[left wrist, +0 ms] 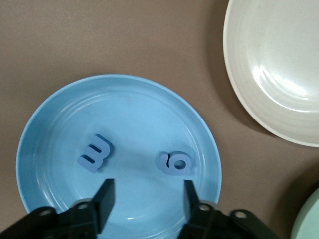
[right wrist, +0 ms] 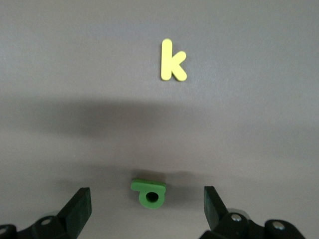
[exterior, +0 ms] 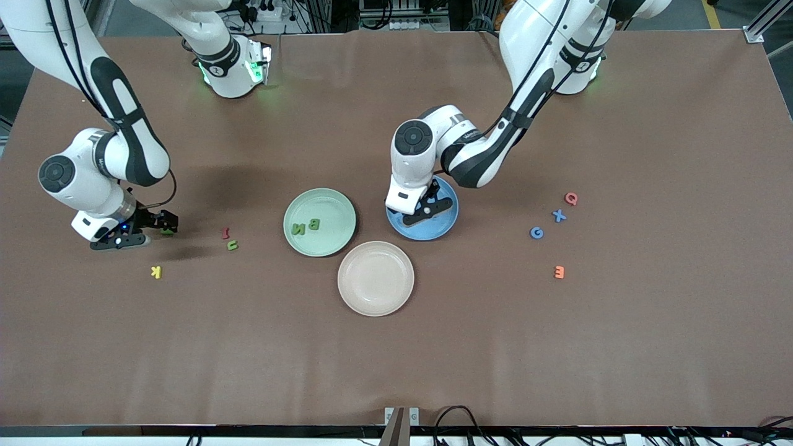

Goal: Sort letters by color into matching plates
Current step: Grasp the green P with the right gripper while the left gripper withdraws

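My left jaws point(left wrist: 146, 201) hang part open over the blue plate point(left wrist: 60, 114) with nothing between them; two blue letters lie in that plate, one like an m point(left wrist: 94, 154) and one like a 9 point(left wrist: 175, 163), neither touched. My right jaws point(right wrist: 147, 211) stand wide and empty, low over the desk at the right arm's end, with a green letter point(right wrist: 149, 193) lying loose between the fingers, not gripped.

Taking the cream-white plate point(exterior: 375, 278) as my mark: the green plate point(exterior: 303, 244) sits just beside it toward the right arm's end and farther from the camera, with a green B point(exterior: 314, 224) and a green N point(exterior: 298, 228) in it. The blue plate sits just beside it, farther from the camera. So I judge half done, two of each colour in.

Left to do: the green letter under my right jaws, a green U point(exterior: 232, 245) near the green plate, and a blue X point(exterior: 559, 215) and blue G point(exterior: 536, 233) well toward the left arm's end.

The dark red letter point(exterior: 225, 233), yellow K point(right wrist: 172, 60), pink Q point(exterior: 571, 198) and orange E point(exterior: 559, 272) stay out. The desk point(exterior: 557, 359) is plain matte brown; cables and frames edge the room
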Robot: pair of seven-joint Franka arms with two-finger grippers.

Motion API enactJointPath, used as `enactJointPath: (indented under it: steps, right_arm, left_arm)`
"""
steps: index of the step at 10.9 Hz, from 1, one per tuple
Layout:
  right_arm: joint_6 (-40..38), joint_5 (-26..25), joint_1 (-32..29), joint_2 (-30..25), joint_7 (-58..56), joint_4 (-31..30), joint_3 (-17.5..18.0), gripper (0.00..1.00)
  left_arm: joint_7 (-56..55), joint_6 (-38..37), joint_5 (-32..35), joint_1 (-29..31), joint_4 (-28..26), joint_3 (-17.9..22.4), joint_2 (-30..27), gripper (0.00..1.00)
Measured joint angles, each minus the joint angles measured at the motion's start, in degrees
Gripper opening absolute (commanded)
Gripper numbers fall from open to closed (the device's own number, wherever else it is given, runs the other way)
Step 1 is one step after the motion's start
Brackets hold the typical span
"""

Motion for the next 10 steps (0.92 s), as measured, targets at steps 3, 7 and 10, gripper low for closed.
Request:
enactJointPath:
  steps: [3,7,10]
  right_arm:
    - [1.8,0.0,-0.8,0.0,0.0,-2.2,0.0,1.00]
    - [3.5,0.0,-2.0,0.0,0.0,-3.5,0.6,1.00]
    - [4.8,0.0,-2.0,0.7,0.0,-3.6,1.2,1.00]
  left_arm:
    - [2.3,0.0,0.1,1.1,0.3,1.2,-0.3,1.00]
    - [14.2,0.0,0.1,7.3,0.7,1.6,-1.8,1.00]
    - [22.3,-0.1,0.1,11.5,0.6,1.7,-2.1,1.00]
